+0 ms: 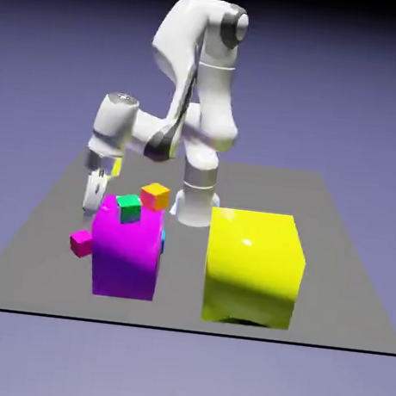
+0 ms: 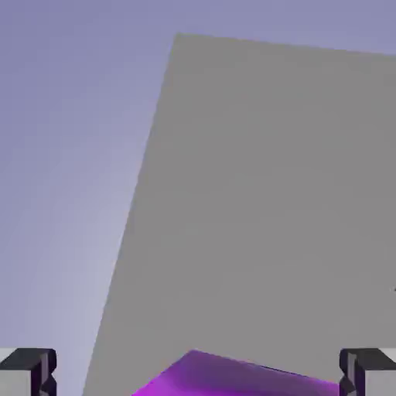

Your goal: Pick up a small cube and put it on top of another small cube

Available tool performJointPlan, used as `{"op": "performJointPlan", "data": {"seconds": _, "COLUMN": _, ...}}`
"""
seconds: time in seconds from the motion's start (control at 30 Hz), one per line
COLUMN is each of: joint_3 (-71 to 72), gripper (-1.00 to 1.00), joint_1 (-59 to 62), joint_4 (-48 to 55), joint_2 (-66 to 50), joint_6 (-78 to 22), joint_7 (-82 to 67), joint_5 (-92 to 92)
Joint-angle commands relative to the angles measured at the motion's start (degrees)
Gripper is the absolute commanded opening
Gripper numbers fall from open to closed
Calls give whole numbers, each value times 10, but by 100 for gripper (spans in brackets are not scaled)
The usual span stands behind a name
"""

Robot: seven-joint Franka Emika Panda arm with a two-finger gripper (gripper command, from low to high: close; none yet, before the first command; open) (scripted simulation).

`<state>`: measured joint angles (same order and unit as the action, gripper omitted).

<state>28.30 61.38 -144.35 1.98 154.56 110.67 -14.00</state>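
Nothing is stacking yet: the gripper (image 1: 92, 196) is hanging wide open and empty just behind the magenta block's (image 1: 126, 258) left side, while the small cube (image 1: 81, 242) is sitting unlifted against that block's left face, green cube (image 1: 129, 207) waiting on top.

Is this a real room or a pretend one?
Probably pretend, a computer-made test scene: a flat grey table floats before a plain blue-violet backdrop, with glossy toy-like blocks, a big yellow block and a white robot arm.

no readable text, labels, brands, numbers or signs appear on anything in either view.
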Motion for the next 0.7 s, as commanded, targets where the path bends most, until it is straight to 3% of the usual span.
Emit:
{"op": "performJointPlan", "data": {"seconds": 0.0, "joint_3": 10, "gripper": 0, "joint_1": 17, "joint_4": -3, "joint_2": -7, "joint_6": 2, "joint_7": 15, "joint_5": 1}}
{"op": "performJointPlan", "data": {"seconds": 0.6, "joint_3": 175, "gripper": 0, "joint_1": 390, "joint_4": -66, "joint_2": -140, "joint_6": 37, "joint_7": 265, "joint_5": 23}}
{"op": "performJointPlan", "data": {"seconds": 0.67, "joint_3": 175, "gripper": 0, "joint_1": 390, "joint_4": -66, "joint_2": -140, "joint_6": 37, "joint_7": 265, "joint_5": 23}}
